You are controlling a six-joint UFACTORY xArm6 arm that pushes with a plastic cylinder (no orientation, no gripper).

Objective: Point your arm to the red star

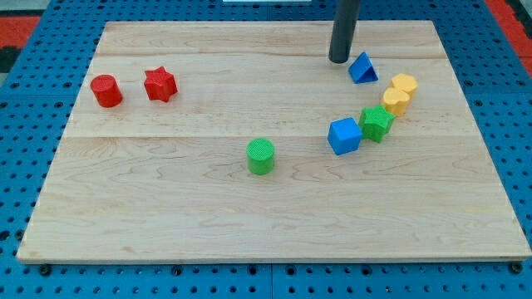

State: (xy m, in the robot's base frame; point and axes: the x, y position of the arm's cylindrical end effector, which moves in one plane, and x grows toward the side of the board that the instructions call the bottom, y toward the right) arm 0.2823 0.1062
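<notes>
wooden board [166,208] carries all blocks | my tip [339,60] at the view's top, a bare rod holding nothing, just left of blue triangle [362,68], whether touching I cannot tell | red star [160,84] far left, well apart from tip, beside red cylinder [106,90]

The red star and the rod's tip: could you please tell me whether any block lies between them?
No. In the camera view, only bare board lies between my tip and the red star; the green cylinder sits well below that line.
</notes>
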